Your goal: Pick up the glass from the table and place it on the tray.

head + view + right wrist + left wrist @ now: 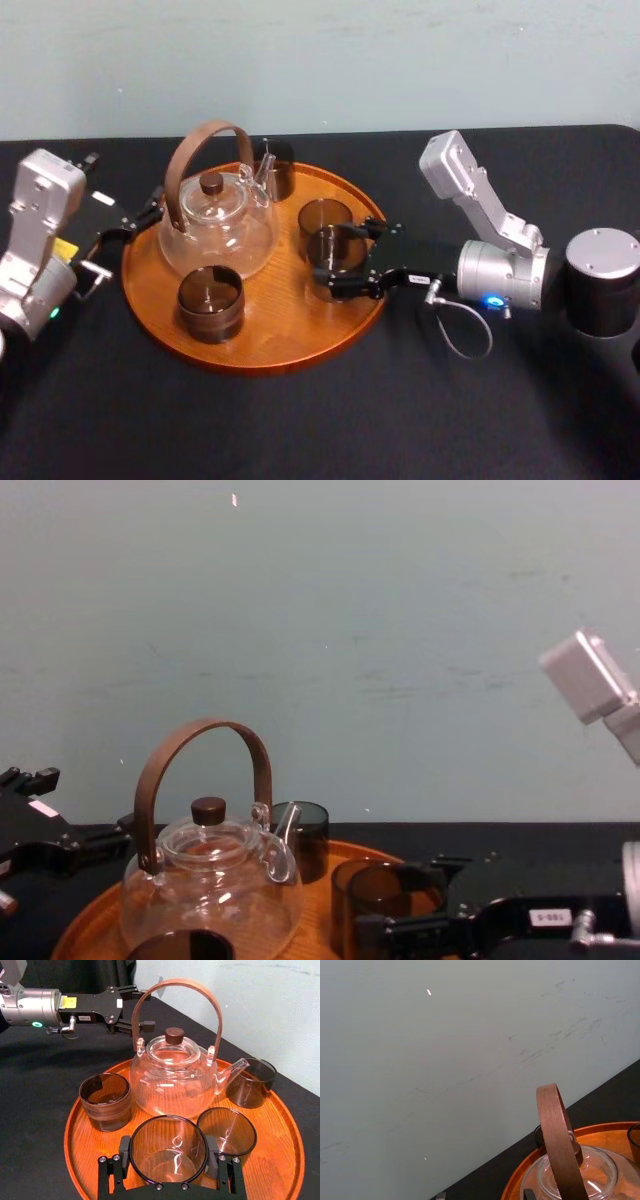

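Fingers of the left gripper stand apart and empty at the tray's left rim, beside the teapot. Fingers of the right gripper clamp the glass inside the tray's right rim. Contact between glass and wood cannot be confirmed.

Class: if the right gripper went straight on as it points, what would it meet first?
Probably the teapot: the right gripper, holding a glass over the tray, points at its body. The left gripper idles beside the tray.
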Controlling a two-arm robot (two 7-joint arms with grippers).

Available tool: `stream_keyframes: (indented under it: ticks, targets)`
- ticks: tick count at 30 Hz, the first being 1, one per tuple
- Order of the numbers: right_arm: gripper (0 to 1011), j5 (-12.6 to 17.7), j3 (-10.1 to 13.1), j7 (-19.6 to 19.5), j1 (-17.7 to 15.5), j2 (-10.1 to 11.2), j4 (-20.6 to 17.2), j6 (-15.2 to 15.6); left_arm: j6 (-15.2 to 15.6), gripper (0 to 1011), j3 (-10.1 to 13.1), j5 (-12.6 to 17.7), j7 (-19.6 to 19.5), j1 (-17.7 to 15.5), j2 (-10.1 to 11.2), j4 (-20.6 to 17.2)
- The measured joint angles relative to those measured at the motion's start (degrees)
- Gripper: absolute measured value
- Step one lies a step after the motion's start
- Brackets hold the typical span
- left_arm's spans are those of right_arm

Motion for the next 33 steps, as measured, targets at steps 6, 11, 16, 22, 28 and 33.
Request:
stream_keyframes:
  ticks: [6,11,16,22,28,33]
  targets:
    - [905,-0.12,-0.98,0.41,1.01,-0.98,1.34,-0.34,0.00,1001,0.00,0.00,0.00,0.00,0.00,0.00]
    - [905,-0.14,-1.61,0.75,1.60,-1.62,2.40,-0.67,0.00,1001,0.00,0.00,0.00,0.00,0.00,0.00]
    - [905,-0.13,-1.94,0.92,1.95,-2.25,3.30,-1.12,0.00,1001,0.00,0.00,0.00,0.00,0.00,0.00]
    - [905,0.40,-2.10,1.53,2.20,-3.04,4.77,-2.19,0.00,1001,0.00,0.00,0.00,0.00,0.00,0.00]
    - [905,1.05,-2.22,2.31,2.63,-3.83,6.73,-3.20,0.00,1001,0.00,0.00,0.00,0.00,0.00,0.00]
    - [905,1.23,-2.42,2.75,3.01,-4.28,7.78,-3.58,0.00,1001,0.00,0.00,0.00,0.00,0.00,0.00]
